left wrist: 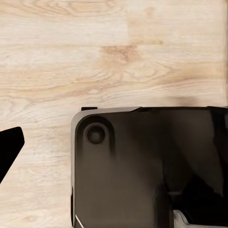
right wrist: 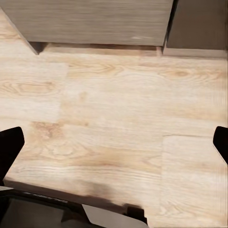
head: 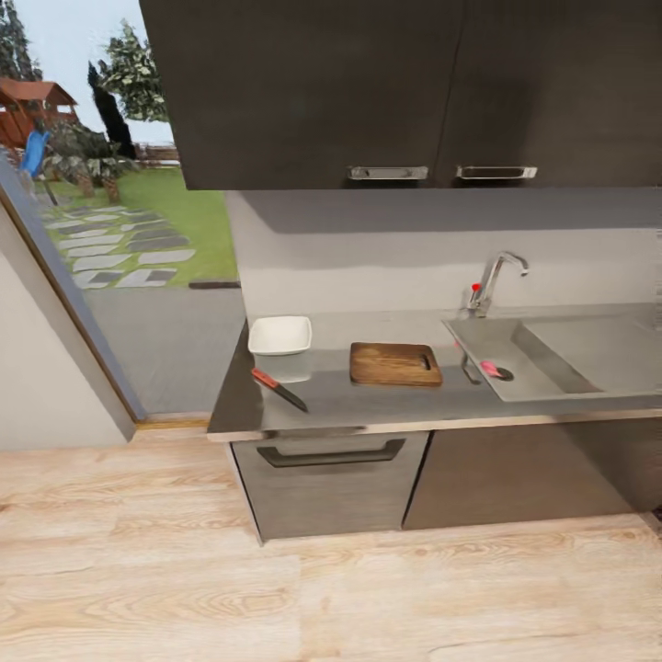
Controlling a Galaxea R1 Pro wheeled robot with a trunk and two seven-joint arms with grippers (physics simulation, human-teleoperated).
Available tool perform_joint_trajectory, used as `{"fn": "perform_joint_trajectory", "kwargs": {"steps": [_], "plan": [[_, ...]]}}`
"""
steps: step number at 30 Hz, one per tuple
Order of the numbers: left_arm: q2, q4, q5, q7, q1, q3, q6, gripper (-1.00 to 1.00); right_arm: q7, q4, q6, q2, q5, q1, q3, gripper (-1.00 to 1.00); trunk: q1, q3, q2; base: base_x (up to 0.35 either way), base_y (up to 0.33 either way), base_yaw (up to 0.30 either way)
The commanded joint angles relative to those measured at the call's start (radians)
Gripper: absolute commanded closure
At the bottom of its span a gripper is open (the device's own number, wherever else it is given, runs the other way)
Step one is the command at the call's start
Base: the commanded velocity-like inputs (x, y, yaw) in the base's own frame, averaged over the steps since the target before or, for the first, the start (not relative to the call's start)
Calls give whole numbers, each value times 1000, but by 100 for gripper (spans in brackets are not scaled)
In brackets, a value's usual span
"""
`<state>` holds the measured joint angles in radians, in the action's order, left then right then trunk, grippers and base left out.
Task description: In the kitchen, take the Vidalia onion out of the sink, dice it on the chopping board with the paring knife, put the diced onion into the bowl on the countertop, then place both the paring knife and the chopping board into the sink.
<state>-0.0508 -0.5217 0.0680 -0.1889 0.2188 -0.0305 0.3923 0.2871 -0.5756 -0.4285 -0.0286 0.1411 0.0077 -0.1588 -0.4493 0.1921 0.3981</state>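
Vidalia onion (head: 490, 369), in sink (head: 588, 386) at right: small, firm, likely slippery-round, grip across middle; right tool (right wrist: 114, 142) wide, left tool unclear.

Light wood floor (head: 331, 588), dark upper cabinets (head: 368, 92), garden window (head: 101, 165) left.

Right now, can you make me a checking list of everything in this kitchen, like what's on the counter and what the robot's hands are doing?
Surface: grey countertop, glossy.
Job's things: white bowl at the left; paring knife in front of it; chopping board in the middle; Vidalia onion in the sink beside the drain.
Clutter: nothing seen.
Grippers: right tool fingertips wide apart above the wooden floor; left tool's state unclear.
Cables: nothing seen.
Surroundings: dark wall cabinets, chrome tap, garden outside at the left.
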Motion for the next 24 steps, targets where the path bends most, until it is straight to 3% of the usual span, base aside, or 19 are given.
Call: {"fn": "perform_joint_trajectory", "kwargs": {"steps": [1, 24], "plan": [[0, -2, 7, -9, 1, -3, -1, -100, 6, -1, -3, 1, 10, 0, -7, -100, -1, 2, 2, 0, -322, 0], [0, 2, 7, -10, 1, -2, 0, -100, 4, 6, -4, 1, 11, 0, -5, -100, -1, 2, 2, 0, -322, 0]]}}
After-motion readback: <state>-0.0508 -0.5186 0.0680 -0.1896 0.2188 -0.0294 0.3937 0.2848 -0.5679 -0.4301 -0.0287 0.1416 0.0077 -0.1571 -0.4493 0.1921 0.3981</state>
